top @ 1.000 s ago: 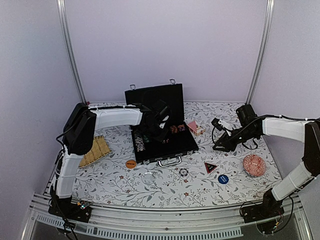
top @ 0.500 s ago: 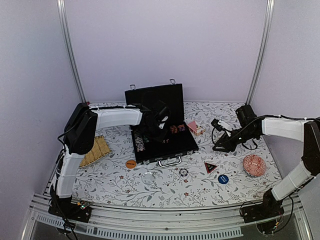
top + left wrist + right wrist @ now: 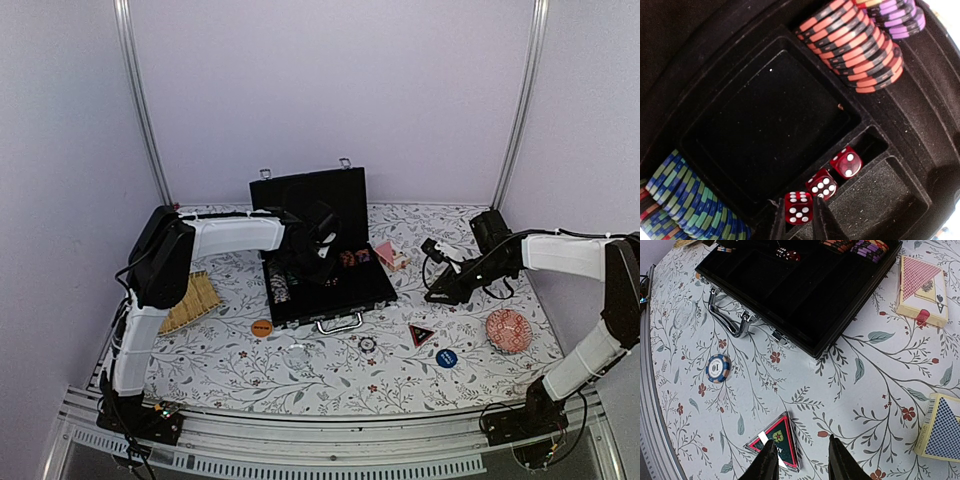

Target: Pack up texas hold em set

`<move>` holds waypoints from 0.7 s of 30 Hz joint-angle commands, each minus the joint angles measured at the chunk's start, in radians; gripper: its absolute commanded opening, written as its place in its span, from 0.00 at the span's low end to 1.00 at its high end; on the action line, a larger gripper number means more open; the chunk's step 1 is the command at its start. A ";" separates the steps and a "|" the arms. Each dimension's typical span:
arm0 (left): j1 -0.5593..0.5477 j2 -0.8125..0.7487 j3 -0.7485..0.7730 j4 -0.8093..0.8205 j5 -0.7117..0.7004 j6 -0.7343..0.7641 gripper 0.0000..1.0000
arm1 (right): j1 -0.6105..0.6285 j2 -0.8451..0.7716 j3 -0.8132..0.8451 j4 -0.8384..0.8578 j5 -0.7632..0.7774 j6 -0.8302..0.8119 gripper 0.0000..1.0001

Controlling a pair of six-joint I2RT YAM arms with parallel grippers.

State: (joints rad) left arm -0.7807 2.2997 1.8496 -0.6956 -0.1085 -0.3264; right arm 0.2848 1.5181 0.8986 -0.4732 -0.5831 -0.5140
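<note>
I see my left gripper point(image 3: 322, 243) down inside the open case point(image 3: 325, 262); my right gripper point(image 3: 432, 268) hovers beside it above the table point(image 3: 330, 365).
</note>
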 commanded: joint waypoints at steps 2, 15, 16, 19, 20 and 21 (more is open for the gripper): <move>0.008 -0.014 0.013 -0.022 -0.001 -0.011 0.24 | -0.004 0.014 0.026 -0.016 -0.020 -0.011 0.36; 0.008 -0.106 0.006 -0.016 -0.052 0.003 0.33 | -0.004 0.027 0.030 -0.019 -0.024 -0.013 0.36; 0.009 -0.106 0.003 -0.017 -0.062 0.007 0.33 | -0.004 0.028 0.031 -0.021 -0.024 -0.014 0.36; 0.010 -0.104 -0.008 -0.025 -0.084 0.015 0.23 | -0.004 0.030 0.031 -0.021 -0.024 -0.014 0.36; 0.013 -0.102 -0.013 -0.027 -0.086 0.015 0.16 | -0.003 0.030 0.030 -0.021 -0.025 -0.014 0.36; 0.014 -0.100 -0.015 -0.029 -0.085 0.015 0.10 | -0.004 0.030 0.030 -0.021 -0.025 -0.012 0.36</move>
State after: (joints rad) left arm -0.7803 2.2185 1.8492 -0.7101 -0.1654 -0.3202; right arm 0.2848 1.5337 0.9077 -0.4862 -0.5865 -0.5171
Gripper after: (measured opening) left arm 0.190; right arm 0.358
